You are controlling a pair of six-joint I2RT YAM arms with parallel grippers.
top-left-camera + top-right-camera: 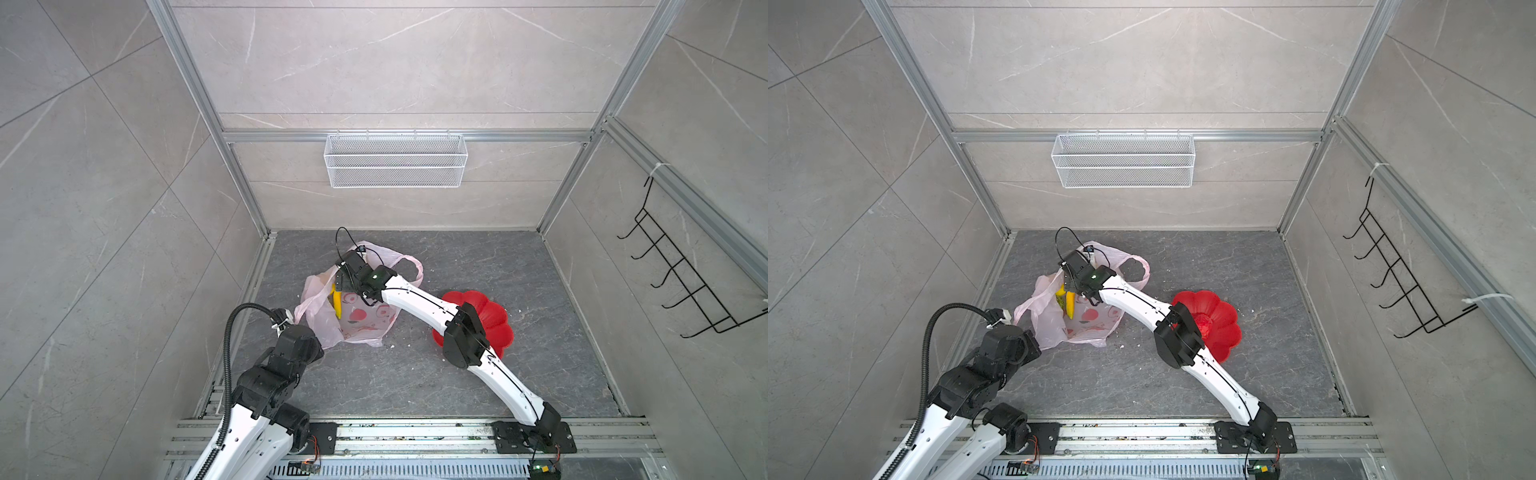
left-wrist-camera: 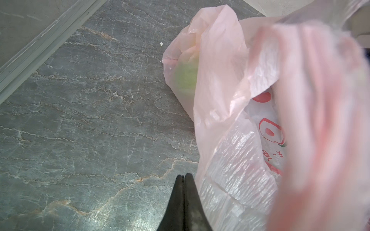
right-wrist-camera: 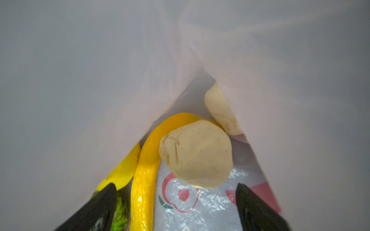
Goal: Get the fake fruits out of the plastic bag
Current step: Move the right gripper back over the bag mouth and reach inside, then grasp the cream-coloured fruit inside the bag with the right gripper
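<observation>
The pale-pink plastic bag [image 1: 365, 320] [image 1: 1092, 324] lies on the grey floor with its mouth open. My right gripper [image 3: 176, 192] [image 1: 340, 284] is open inside that mouth. Between its fingers I see the long yellow banana [image 3: 144, 180] [image 1: 336, 305] and the bag's printed side. A beige lumpy piece [image 3: 197, 156] lies just ahead, untouched, with a second beige piece [image 3: 218, 110] farther in. A yellow lumpy fruit [image 3: 124, 172] and a green ball [image 3: 120, 212] lie by one finger. My left gripper [image 2: 183, 176] is shut beside the bag [image 2: 230, 80]; no plastic shows between its tips.
A red flower-shaped dish [image 1: 486, 316] [image 1: 1221, 332] stands right of the bag, partly under my right arm's elbow. A white wire basket [image 1: 395, 166] hangs on the back wall. A black hook rack [image 1: 681, 266] is on the right wall.
</observation>
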